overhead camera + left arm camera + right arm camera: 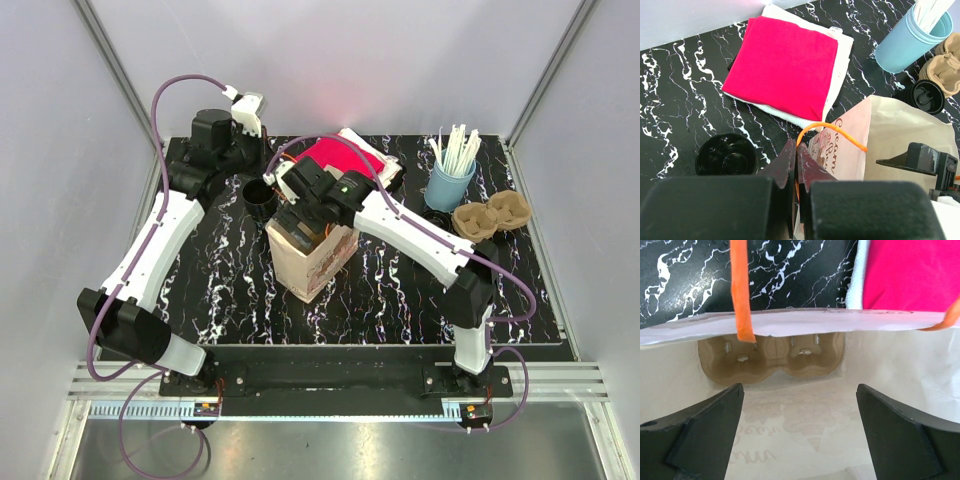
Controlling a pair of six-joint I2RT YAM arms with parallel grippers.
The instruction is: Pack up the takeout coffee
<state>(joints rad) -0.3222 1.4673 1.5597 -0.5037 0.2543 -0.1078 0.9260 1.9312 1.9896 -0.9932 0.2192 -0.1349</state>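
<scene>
Right wrist view: the right jaws (799, 390) stand wide open with nothing between them, set in the mouth of the paper bag (805, 322). Beyond their tips, deep in the bag, lies the cardboard cup tray (772, 357). An orange handle (740, 290) hangs across the rim, above the left-hand jaw. The left jaws (796, 155) are closed on a handle loop (832, 129) of the bag, which should hold its mouth open. The black cup (726, 155) stands on the desk (680, 100) to their left, outside the bag. I judge a straight lift out is best, clear of the hanging handle, before going for the cup.
</scene>
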